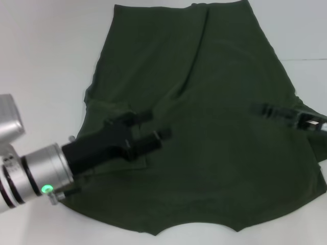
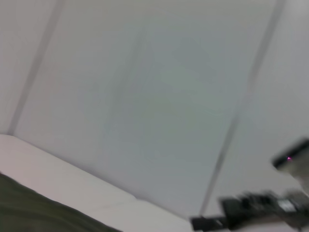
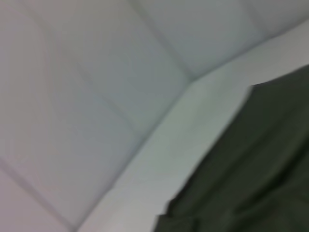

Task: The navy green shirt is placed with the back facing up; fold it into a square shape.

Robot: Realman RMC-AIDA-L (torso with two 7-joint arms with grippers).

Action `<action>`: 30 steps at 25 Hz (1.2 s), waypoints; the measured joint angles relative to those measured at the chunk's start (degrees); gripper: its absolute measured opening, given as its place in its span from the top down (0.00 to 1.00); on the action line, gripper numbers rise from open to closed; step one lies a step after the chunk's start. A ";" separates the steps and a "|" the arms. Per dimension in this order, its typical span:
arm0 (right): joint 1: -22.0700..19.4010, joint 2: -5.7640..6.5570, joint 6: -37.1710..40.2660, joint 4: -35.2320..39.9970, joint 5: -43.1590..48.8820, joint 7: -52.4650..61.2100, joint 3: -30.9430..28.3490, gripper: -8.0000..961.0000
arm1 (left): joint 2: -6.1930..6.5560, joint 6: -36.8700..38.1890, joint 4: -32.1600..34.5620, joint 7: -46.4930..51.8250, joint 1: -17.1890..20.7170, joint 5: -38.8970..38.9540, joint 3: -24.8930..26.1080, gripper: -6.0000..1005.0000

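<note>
The navy green shirt (image 1: 214, 132) lies spread over the white table (image 1: 46, 56), its left side folded in with creases. My left gripper (image 1: 153, 126) is over the shirt's left part, well above the fabric, pointing toward the middle. Its fingers are apart, with nothing seen between them. My right gripper (image 1: 263, 109) is well above the shirt's right side, near the right edge, pointing inward. An edge of the shirt shows in the left wrist view (image 2: 29, 210) and in the right wrist view (image 3: 251, 174).
White table surface surrounds the shirt on the left and far right (image 1: 306, 30). The shirt's neckline lies close to the table's front edge (image 1: 168, 232). The left wrist view shows the right arm's gripper (image 2: 251, 210) farther off against a pale wall (image 2: 159, 96).
</note>
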State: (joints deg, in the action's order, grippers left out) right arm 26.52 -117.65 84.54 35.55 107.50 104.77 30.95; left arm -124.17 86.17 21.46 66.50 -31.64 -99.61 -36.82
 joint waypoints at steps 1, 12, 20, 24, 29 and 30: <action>-0.44 0.16 -1.05 0.64 0.09 1.61 0.08 0.05 | -0.04 -0.04 -0.31 -1.71 0.00 -0.08 -1.45 0.28; -3.75 6.69 -8.05 2.95 4.71 14.84 -0.48 0.05 | -0.11 -2.51 -1.67 -8.00 0.27 -0.59 -5.14 0.25; -3.32 9.50 -11.71 3.07 12.80 21.05 -0.58 0.05 | -0.10 -2.59 -1.74 -8.01 0.64 -0.59 -5.18 0.25; -3.11 10.05 -13.00 3.09 14.90 22.56 -0.63 0.05 | -0.10 -2.63 -2.31 -8.09 0.68 -0.58 -5.19 0.25; -2.99 9.84 -14.18 3.13 15.01 22.00 -0.63 0.05 | -0.12 -2.63 -2.39 -8.09 0.80 -0.42 -5.19 0.25; -2.97 9.65 -14.63 3.13 15.03 21.69 -0.63 0.05 | -0.14 -2.62 -2.40 -8.09 0.82 -0.34 -5.19 0.25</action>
State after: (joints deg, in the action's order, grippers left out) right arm 23.55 -108.00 69.91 38.68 122.53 126.46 30.32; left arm -124.31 83.54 19.05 58.40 -30.82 -99.96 -42.01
